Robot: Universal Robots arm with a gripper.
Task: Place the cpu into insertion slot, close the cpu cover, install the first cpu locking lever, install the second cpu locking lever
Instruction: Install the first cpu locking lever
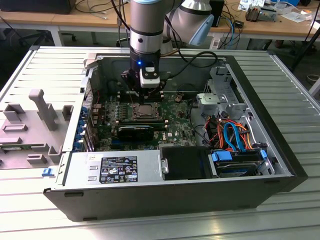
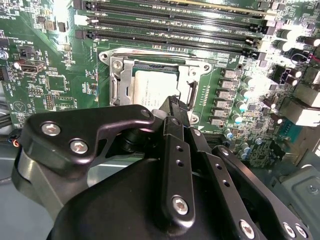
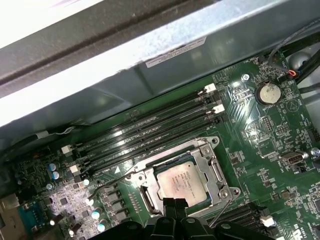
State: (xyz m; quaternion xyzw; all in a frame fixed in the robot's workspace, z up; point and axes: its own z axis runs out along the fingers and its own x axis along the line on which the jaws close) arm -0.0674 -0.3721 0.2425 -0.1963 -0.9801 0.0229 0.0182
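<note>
The cpu [image 3: 181, 182] is sitting in the socket on the motherboard [image 3: 260, 150], with its metal top showing through the window of the cpu cover [image 3: 216, 170], which is lying down flat around it. Two thin wire locking levers are running along opposite sides of the socket: one lever [image 3: 107, 186] is angling out toward the capacitors [image 3: 95, 212], and the other lever [image 3: 226, 212] is slanting off the far corner. Both are looking unlatched, though I can't say for sure. The gripper [image 3: 175, 207] is hanging right at the socket's edge, just beside the cpu. Its jaws are pressing together at the tips with nothing visible between them. Risk, as I'm judging it: the tips are working very close to the cover, so a slip off a springy lever could be scraping the board or jabbing the cpu. A lever that isn't tucked under its hook could be springing back up. The memory slots [image 3: 145, 132] are running close along one side of the socket and crowding that lever's sweep. The coin battery [image 3: 266, 92] is sitting well apart. In the exterior view the arm is reaching down into the open computer case [image 1: 150, 200], with the case walls, the power supply [image 1: 112, 167] and the orange and blue cables [image 1: 232, 132] boxing in the approach.
</note>
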